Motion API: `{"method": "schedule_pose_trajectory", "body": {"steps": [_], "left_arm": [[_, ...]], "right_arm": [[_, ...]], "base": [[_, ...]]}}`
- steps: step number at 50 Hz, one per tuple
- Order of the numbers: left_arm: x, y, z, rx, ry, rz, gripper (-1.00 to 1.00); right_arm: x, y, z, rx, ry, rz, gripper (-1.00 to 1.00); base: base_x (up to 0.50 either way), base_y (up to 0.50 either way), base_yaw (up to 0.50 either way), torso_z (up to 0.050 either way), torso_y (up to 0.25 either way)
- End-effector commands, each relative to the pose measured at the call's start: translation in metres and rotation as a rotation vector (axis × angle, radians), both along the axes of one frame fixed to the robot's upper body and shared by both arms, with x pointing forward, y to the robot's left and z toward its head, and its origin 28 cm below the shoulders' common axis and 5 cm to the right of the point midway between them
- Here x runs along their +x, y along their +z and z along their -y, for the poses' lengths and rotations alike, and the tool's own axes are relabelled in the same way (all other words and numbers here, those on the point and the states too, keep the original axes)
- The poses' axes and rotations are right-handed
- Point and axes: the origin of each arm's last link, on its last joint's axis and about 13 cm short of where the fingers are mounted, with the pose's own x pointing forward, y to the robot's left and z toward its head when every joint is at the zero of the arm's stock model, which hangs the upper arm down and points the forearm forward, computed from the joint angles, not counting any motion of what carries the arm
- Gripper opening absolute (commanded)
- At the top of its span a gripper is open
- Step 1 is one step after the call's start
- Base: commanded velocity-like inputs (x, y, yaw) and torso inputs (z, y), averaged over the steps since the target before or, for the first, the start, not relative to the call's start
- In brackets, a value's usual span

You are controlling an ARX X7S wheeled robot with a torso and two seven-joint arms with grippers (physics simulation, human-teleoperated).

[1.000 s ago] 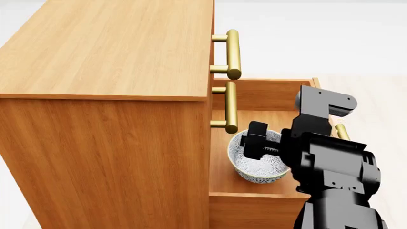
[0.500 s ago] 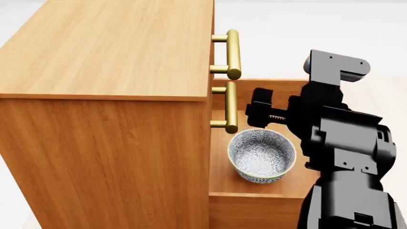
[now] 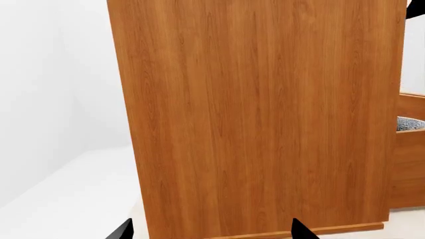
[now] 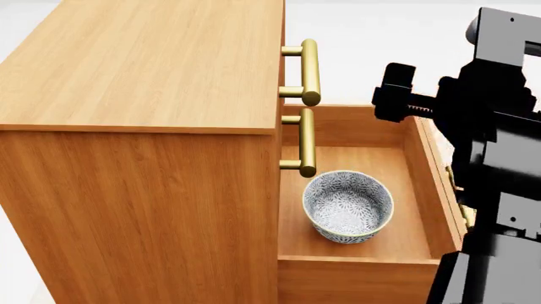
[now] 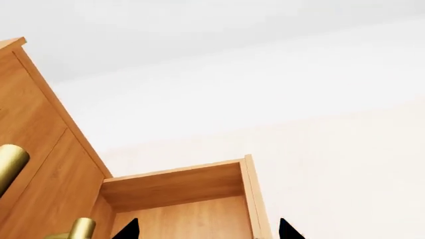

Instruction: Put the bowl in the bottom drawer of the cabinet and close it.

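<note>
The blue-grey floral bowl (image 4: 348,206) stands upright on the floor of the pulled-out bottom drawer (image 4: 372,158), free of any gripper. My right gripper (image 4: 391,94) hangs open and empty above the drawer's far end, well clear of the bowl. In the right wrist view the right gripper (image 5: 208,231) looks across at the drawer's far corner (image 5: 199,184). My left gripper (image 3: 211,234) is open and faces the cabinet's side panel (image 3: 259,114). A sliver of the bowl's rim (image 3: 409,123) shows past the panel. The cabinet (image 4: 144,82) fills the left of the head view.
Two brass bar handles of the upper drawers (image 4: 310,69) (image 4: 306,142) jut out over the open drawer, close to the bowl. The bottom drawer's own brass handle (image 4: 463,215) peeks out beside my right arm (image 4: 498,190). Pale floor surrounds the cabinet.
My right gripper let go of the bowl and rose up and away toward the drawer's far end. The bowl stays put in the drawer.
</note>
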Motion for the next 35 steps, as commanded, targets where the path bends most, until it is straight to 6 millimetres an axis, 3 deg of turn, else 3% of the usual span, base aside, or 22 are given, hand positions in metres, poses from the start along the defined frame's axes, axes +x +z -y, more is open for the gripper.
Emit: {"method": "schedule_pose_trajectory", "body": {"steps": [1,13,23,35], "left_arm": [[-0.001,0.000,0.000,0.001,0.000,0.000,1.00],[-0.001,0.000,0.000,0.000,-0.001,0.000,1.00],[-0.001,0.001,0.001,0.004,-0.006,0.001,1.00],[0.000,0.000,-0.001,0.002,-0.004,0.005,1.00]], "right_arm": [[-0.014,0.010,0.019,-0.040,-0.089,0.078,1.00],[-0.034,0.009,0.040,-0.105,-0.181,0.144,1.00],[-0.047,0.005,0.062,-0.062,-0.247,0.150,1.00],[-0.063,-0.014,0.073,-0.067,-0.283,0.149,1.00]], "base": [[0.00,0.00,0.00,0.000,0.000],[0.00,0.00,0.00,0.000,0.000],[0.00,0.00,0.00,0.000,0.000],[0.00,0.00,0.00,0.000,0.000]]}}
